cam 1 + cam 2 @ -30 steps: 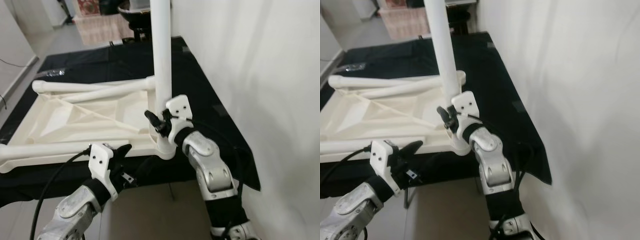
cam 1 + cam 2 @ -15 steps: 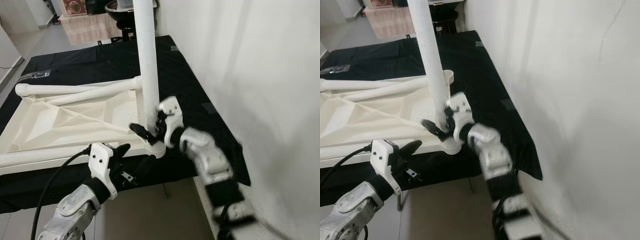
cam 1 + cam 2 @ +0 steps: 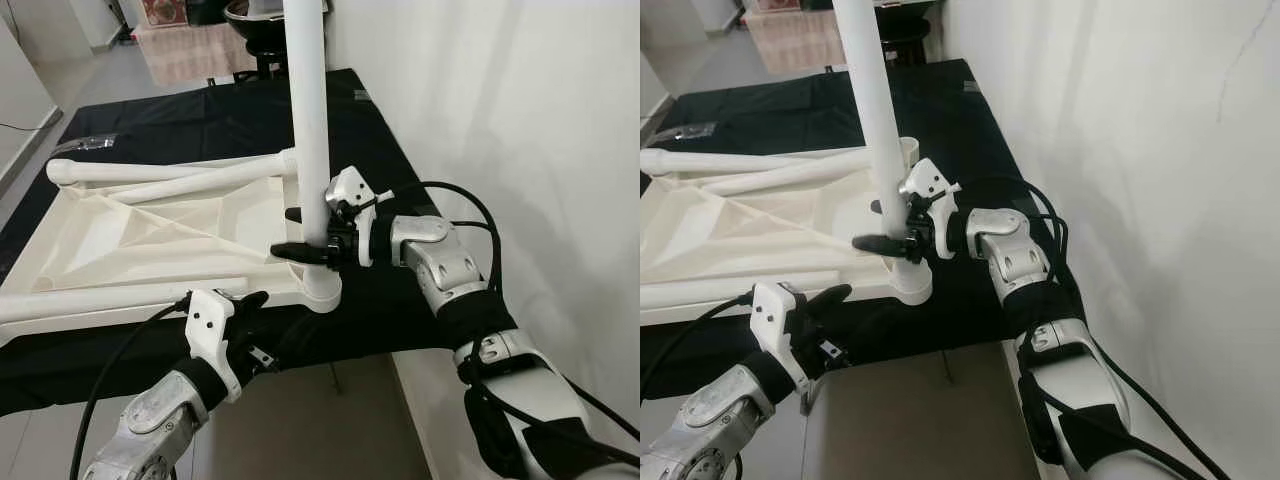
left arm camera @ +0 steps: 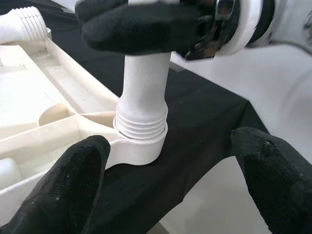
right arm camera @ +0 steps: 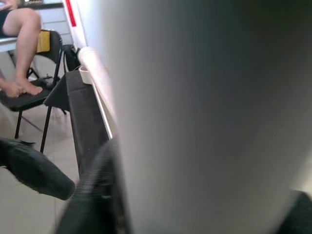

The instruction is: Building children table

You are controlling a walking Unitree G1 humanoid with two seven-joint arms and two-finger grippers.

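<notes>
Black-clothed bench (image 3: 420,300) carries the upright table leg (image 3: 308,130), pinched by right gripper (image 3: 312,232).

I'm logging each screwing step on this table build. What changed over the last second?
The right claw turned about the upright leg: its arm came at the leg from below a second ago and now reaches in level from the right side, fingers around the leg just above the corner socket. Unchanged: the leg stands in the socket, the tabletop lies upside down, and the left claw hovers open near the edge.

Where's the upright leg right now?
The upright leg stands in the tabletop's near right corner socket, with the right gripper around its lower part.
</notes>
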